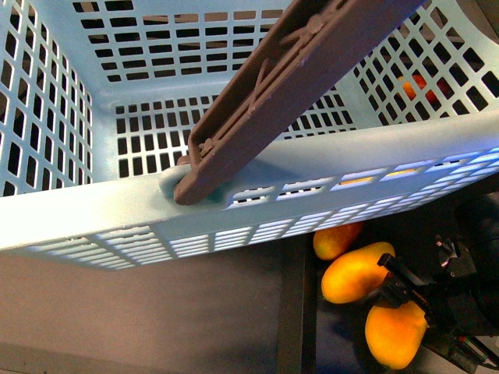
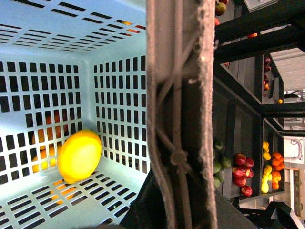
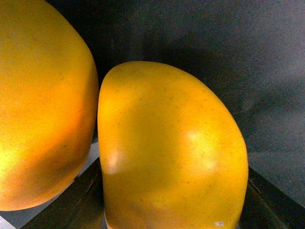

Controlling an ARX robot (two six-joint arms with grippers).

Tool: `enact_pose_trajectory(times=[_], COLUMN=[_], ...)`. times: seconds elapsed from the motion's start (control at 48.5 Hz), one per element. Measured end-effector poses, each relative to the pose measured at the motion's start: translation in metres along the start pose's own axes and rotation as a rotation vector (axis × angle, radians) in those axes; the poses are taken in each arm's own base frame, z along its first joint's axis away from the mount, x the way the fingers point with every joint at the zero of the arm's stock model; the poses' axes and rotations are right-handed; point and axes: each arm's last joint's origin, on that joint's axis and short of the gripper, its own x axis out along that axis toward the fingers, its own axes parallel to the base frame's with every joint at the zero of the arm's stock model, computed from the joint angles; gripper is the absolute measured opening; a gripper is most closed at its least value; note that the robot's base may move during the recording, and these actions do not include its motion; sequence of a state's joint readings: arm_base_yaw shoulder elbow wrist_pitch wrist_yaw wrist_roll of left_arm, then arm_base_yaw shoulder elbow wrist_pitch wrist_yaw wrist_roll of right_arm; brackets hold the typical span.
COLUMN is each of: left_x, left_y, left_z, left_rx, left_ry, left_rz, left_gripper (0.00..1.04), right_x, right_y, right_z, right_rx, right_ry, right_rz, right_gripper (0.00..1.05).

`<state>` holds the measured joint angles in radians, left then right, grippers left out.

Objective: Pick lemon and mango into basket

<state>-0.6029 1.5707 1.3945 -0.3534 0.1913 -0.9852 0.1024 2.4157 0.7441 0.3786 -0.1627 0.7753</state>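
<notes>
— Hovering there why, that right pincer [image 1: 398, 284]?
— Lining up on the mango [image 3: 171, 148], at the basket's [image 1: 93, 210] five o'clock. Clenched or released, I cannot tell. Only the lemon [image 2: 78, 155] already sits inside.

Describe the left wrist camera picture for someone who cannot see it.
A yellow lemon lies inside a light turquoise slotted basket, on its floor. A brown basket handle crosses the picture close to the camera, and dark shelves of assorted fruit show beyond it.
</notes>
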Motion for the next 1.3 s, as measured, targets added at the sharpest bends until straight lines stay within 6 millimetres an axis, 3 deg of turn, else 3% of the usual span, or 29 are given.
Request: enact_pose_trajectory(times=[0.186,0.454,0.681,0.846,1.052,1.176,1.3], left_x=[0.000,0.000,0.000,0.000,0.000,0.000,0.000], left_y=[0.000,0.000,0.000,0.000,0.000,0.000,0.000], left_z=[0.000,0.000,0.000,0.000,0.000,0.000,0.000], left_rx=[0.000,0.000,0.000,0.000,0.000,0.000,0.000], left_ry=[0.000,0.000,0.000,0.000,0.000,0.000,0.000], left_rz=[0.000,0.000,0.000,0.000,0.000,0.000,0.000], left_gripper=[0.05,0.05,0.05,0.05,0.05,0.05,0.05], right_x=[-0.008,-0.045,-0.098,-0.142,-0.209,-0.273,-0.312], right_y=[-0.011,-0.033,-0.053,-0.054,-0.035,0.002,0.038], right_z=[0.013,0.054,0.084,0.097,0.111,0.113,0.094], right_rx=[0.070,0.206,0.182,0.109,0.002,-0.150,-0.297], right_ry=[-0.028,-0.153,-0.332,-0.440,-0.600,-0.757,-0.824], right_rz=[0.004,0.037,0.018,0.062,0.189,0.324,0.439], right_gripper=[0.62,0.62,0.62,0.62,0.62,0.62,0.62])
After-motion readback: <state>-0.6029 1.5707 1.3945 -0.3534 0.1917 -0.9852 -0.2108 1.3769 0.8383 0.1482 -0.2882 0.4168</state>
